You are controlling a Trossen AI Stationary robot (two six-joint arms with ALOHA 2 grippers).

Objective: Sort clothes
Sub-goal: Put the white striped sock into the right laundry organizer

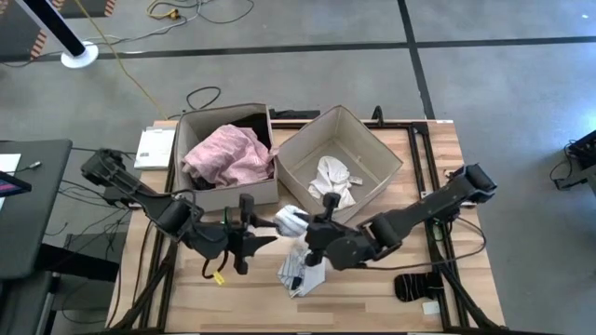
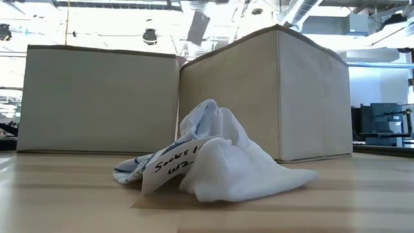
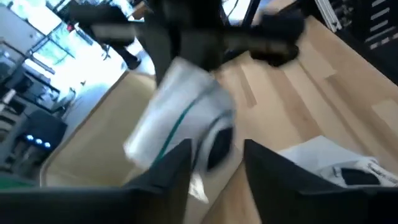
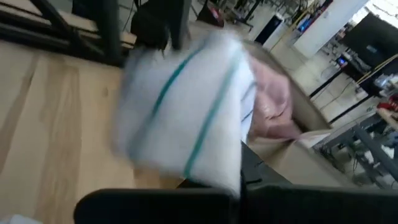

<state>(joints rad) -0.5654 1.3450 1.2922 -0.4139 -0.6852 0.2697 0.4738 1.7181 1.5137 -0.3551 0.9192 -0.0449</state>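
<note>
High view: right gripper [image 1: 307, 226] pinching shut on white sock with green stripes [image 1: 291, 220], dangling between both arms, just short of beige boxes [image 1: 372, 140]. Left gripper [image 1: 253, 234] parting right beside it, letting go. Handling light, limp, floppy; gripping bunched fabric mid-fold. More white pieces [image 1: 303, 270] lying below on table [image 1: 466, 186].

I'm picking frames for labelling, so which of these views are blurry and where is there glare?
Both wrist views are motion-smeared around the white sock with green stripes; the low view is sharp on the white clothes pile but its ceiling lights blow out; the high view is evenly lit.
</note>
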